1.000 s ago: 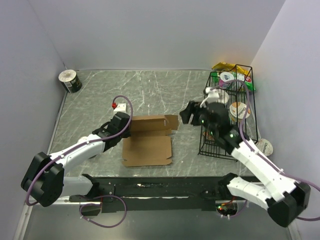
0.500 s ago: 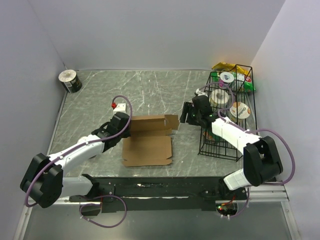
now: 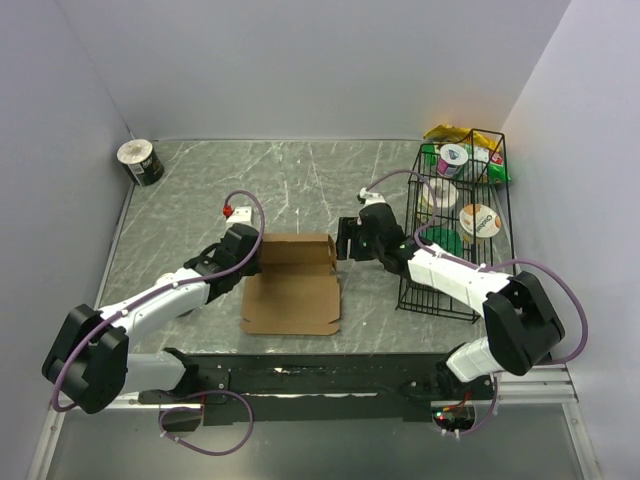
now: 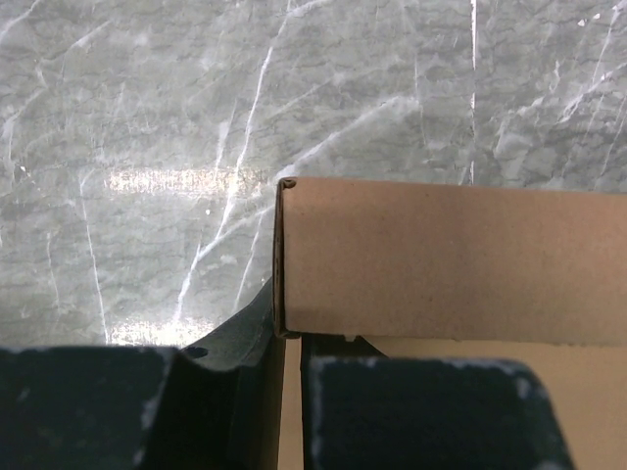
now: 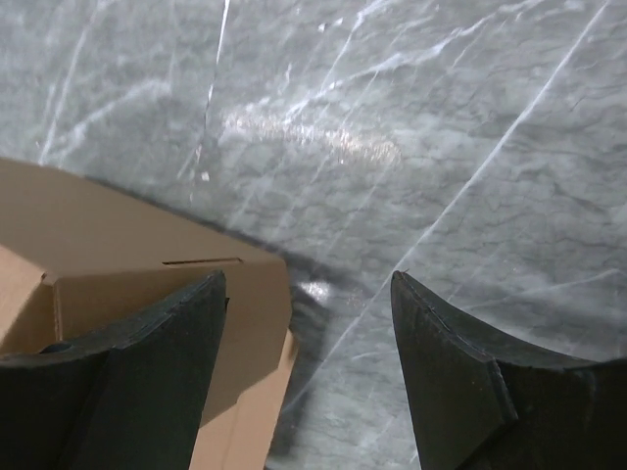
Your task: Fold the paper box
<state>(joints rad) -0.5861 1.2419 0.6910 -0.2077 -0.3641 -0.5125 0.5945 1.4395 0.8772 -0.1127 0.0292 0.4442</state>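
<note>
top external view: the paper box (image 3: 290, 298) lies half-folded on the marble table (image 3: 300, 180), just ahead of the arm bases. left gripper (image 3: 256, 252) pinches its left wall. right gripper (image 3: 343, 238), fingers spread wide, sits at its far right corner.

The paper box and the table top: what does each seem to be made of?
The paper box looks like plain brown cardboard, matte: dull even colour, thin cut edges, fold lines. The table top looks like grey marble or a marble-print laminate, glossy: white veins, bright light reflections; which, I cannot tell.
</note>
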